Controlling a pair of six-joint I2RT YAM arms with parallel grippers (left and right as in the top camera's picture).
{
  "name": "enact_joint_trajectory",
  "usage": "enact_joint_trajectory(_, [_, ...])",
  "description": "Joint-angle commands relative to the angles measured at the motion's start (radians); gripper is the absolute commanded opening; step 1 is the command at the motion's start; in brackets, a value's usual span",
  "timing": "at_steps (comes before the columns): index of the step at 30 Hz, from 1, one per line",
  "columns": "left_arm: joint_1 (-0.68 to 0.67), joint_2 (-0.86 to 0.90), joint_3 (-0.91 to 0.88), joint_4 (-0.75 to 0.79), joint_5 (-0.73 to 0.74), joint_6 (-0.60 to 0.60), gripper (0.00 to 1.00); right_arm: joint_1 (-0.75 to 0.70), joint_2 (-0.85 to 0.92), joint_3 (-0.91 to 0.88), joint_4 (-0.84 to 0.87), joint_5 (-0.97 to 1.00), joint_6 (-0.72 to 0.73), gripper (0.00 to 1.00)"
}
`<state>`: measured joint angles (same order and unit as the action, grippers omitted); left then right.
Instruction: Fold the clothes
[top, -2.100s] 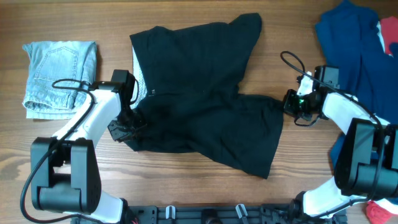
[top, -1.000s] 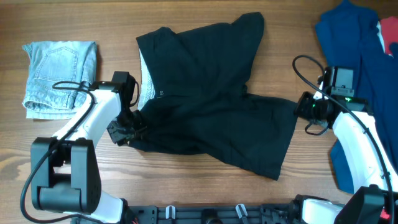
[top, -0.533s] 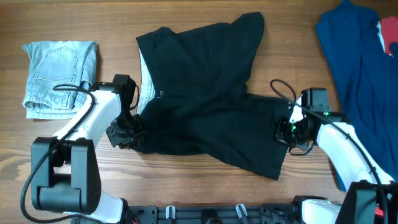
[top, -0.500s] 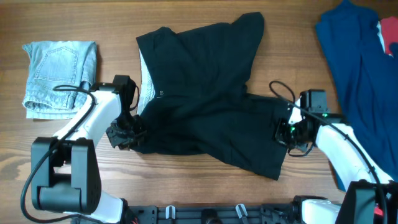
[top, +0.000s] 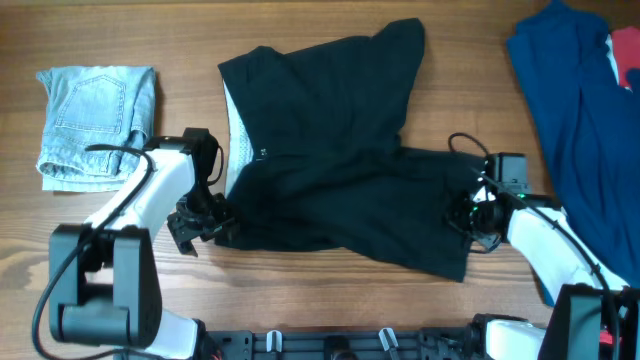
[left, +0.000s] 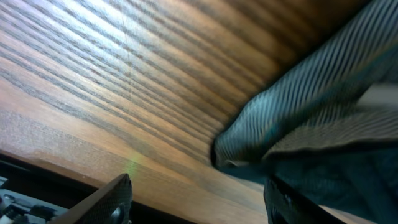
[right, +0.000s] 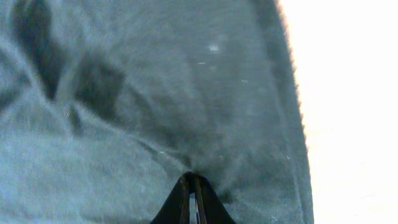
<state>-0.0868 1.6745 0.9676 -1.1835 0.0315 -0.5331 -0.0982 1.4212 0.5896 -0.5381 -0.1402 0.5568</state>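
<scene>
Roughly at the middle of the table (top: 300, 300) lies the black garment (top: 330, 150). It is spread in a crumpled, uneven shape, with its upper part reaching toward the far edge and its lower part stretching out to the right.

The left gripper (top: 200, 222) sits at the garment's lower left corner, low to the wood. In the left wrist view its two fingers (left: 112, 205) stand well apart with nothing between them. A rounded fold of the dark fabric rests on the table just ahead of the gap, nearer one finger than the other.

The right gripper (top: 468, 212) is at the garment's right-hand edge, over the fabric. In the right wrist view its fingers are pressed together on top of the cloth, and creases radiate away from the closed tips.

A folded denim piece (top: 95, 125) lies well apart to the left, near the far left corner. A blue cloth (top: 575, 110) lies at the right side of the table, beyond the right arm.
</scene>
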Motion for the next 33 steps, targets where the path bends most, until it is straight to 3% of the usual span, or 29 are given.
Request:
enact_joint_trajectory(1, [0.0, -0.121, 0.008, 0.019, 0.005, -0.03, 0.68, -0.08, 0.049, 0.019, 0.005, 0.209, -0.045, 0.05])
enact_joint_trajectory(3, [0.0, -0.198, 0.011, 0.056, 0.01, -0.03, 0.68, -0.092, 0.049, 0.047, -0.001, 0.228, -0.068, 0.05])
enact_joint_trajectory(5, [0.0, -0.265, 0.012, 0.134, 0.016, -0.029, 0.77, -0.092, 0.048, 0.068, -0.007, 0.232, -0.086, 0.05])
enact_joint_trajectory(6, [0.0, -0.307, 0.012, 0.261, 0.019, -0.028, 0.83, -0.091, 0.048, 0.095, -0.031, 0.23, -0.117, 0.05])
enact_joint_trajectory(9, [0.0, -0.306, 0.012, 0.508, 0.101, -0.005, 0.8, -0.084, 0.042, 0.117, -0.069, 0.23, -0.128, 0.06])
enact_joint_trajectory(14, [0.0, -0.129, 0.012, 0.863, 0.208, 0.001, 0.81, -0.084, 0.024, 0.117, -0.087, 0.23, -0.138, 0.06])
enact_joint_trajectory(19, [0.013, 0.108, 0.047, 1.123, 0.341, -0.004, 0.79, -0.084, 0.024, 0.117, -0.088, 0.23, -0.138, 0.07])
enact_joint_trajectory(27, [0.02, 0.328, 0.153, 1.347, 0.336, -0.002, 0.78, -0.084, 0.024, 0.117, -0.088, 0.23, -0.138, 0.07])
enact_joint_trajectory(33, [0.024, 0.376, 0.153, 1.375, 0.285, -0.002, 0.77, -0.084, 0.024, 0.117, -0.087, 0.23, -0.138, 0.07])
